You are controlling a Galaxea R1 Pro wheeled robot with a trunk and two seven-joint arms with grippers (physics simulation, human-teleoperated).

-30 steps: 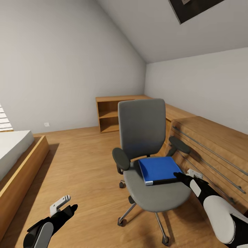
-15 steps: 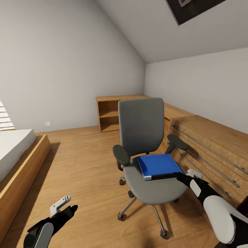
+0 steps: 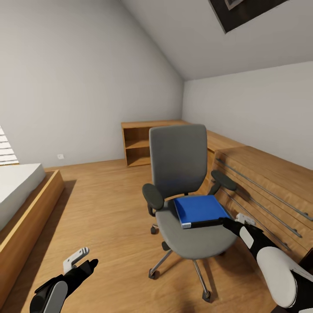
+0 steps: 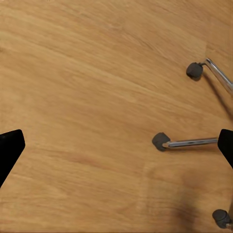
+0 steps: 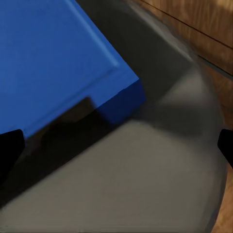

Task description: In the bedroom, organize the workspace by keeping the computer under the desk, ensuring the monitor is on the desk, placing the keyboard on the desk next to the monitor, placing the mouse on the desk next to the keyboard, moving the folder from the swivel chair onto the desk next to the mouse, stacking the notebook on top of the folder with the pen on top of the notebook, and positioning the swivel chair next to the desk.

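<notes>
Folder (image 3: 199, 210) lying on chair (image 3: 184, 191) seat's right edge; right pincer (image 3: 227, 223) hovering wide beside it; left pincer (image 3: 82, 260) wide.

Pale grey walls (image 3: 65, 78) are meeting a sloped ceiling (image 3: 208, 48) holding a dark skylight (image 3: 243, 13). Warm oak plank flooring (image 3: 104, 217) is running toward low oak-wood shelving (image 3: 139, 145), while a wood-framed bed platform (image 3: 26, 217) is sitting opposite.

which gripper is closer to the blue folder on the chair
Right. The right gripper sits at the folder's near corner, open; the left gripper hangs low over the floor, well away.
</notes>
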